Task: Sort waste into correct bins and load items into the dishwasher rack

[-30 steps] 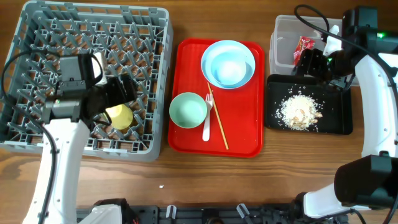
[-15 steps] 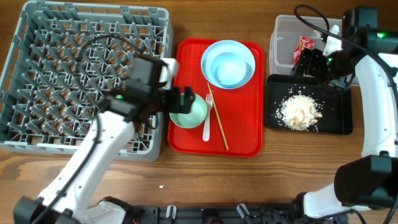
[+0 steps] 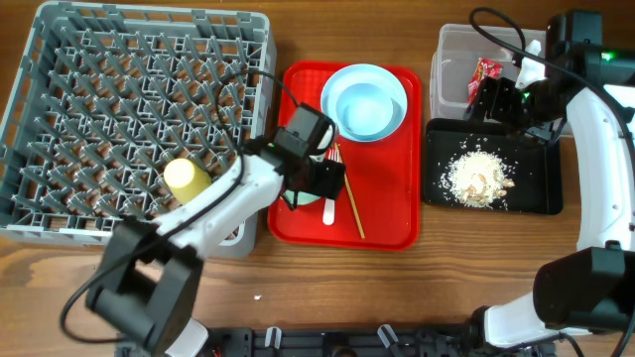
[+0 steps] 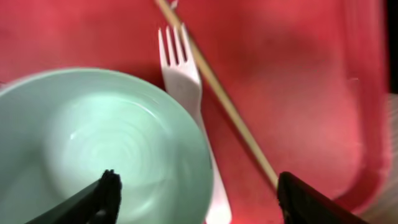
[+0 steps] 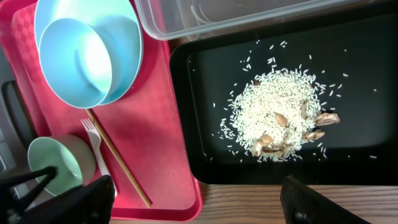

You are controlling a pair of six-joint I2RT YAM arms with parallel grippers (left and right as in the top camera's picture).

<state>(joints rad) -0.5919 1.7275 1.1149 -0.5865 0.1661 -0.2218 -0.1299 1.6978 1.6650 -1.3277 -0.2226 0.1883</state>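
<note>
My left gripper (image 3: 319, 180) hangs open over the red tray's left side. In its wrist view one fingertip (image 4: 107, 191) is over the inside of the pale green bowl (image 4: 99, 149) and the other over bare tray, with the bowl's rim and the white fork (image 4: 186, 74) between them. The wooden chopstick (image 4: 219, 96) lies beside the fork. A yellow-green cup (image 3: 186, 178) sits in the grey dishwasher rack (image 3: 60, 59). My right gripper (image 3: 501, 99) is open and empty above the bins: the clear tub (image 3: 458, 55) with the red wrapper (image 3: 486, 71), and the black tray (image 3: 541, 188) with food scraps (image 3: 478, 178).
The red serving tray (image 3: 387, 213) also carries a pale blue bowl (image 3: 363, 107) standing on a blue plate (image 5: 127, 43) at its far end. My left arm reaches across the rack's near right corner. Bare wooden table runs along the front.
My left arm swung right from the rack, leaving the yellow-green cup there, and now hovers over the green bowl with its jaws a little narrower. The right arm has not moved.
</note>
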